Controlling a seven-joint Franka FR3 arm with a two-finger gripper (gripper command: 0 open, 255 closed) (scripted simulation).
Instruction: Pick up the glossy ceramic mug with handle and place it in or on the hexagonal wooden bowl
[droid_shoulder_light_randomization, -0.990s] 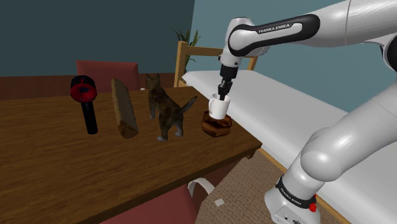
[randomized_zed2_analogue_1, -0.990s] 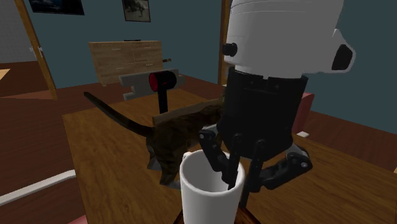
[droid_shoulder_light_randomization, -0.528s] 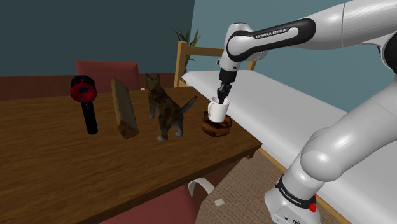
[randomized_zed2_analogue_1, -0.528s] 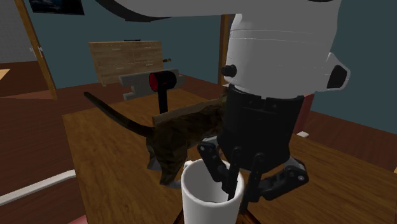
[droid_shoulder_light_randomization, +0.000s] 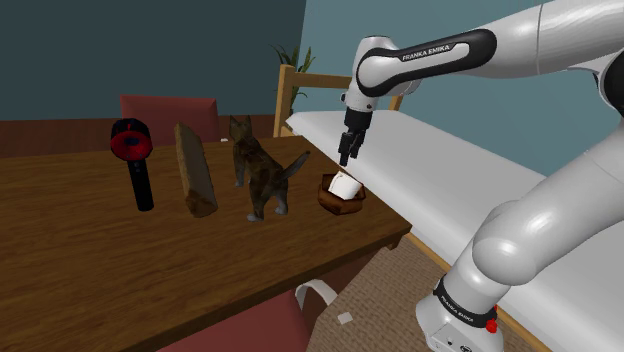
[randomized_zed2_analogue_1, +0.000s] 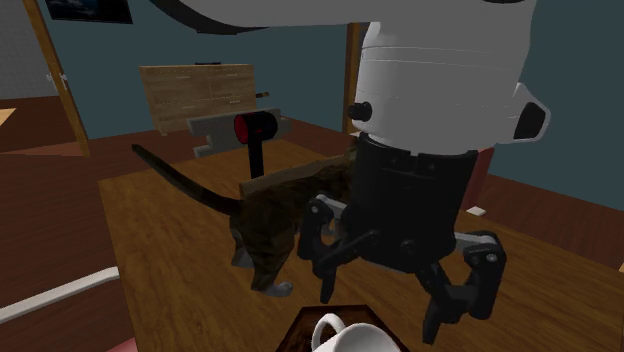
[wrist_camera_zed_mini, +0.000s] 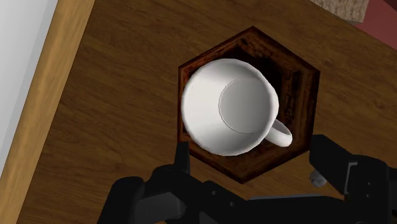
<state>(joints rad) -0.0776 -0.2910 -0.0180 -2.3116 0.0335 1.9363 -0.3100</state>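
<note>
Our gripper (droid_shoulder_light_randomization: 346, 158) hangs just above the white mug (wrist_camera_zed_mini: 232, 108), its fingers spread wide and clasping nothing. The mug stands mouth up inside the hexagonal wooden bowl (wrist_camera_zed_mini: 294, 79), which sits by the table's (droid_shoulder_light_randomization: 100, 270) edge near a corner. We judge the placing done and the retreat in hand. The next move calls for a straight rise, clear of rim and handle. The arm (droid_shoulder_light_randomization: 520, 40) reads "FRANKA EMIKA".

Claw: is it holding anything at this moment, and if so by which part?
Nothing is held. The claw stands open above the white mug, which sits in the wooden bowl.
</note>
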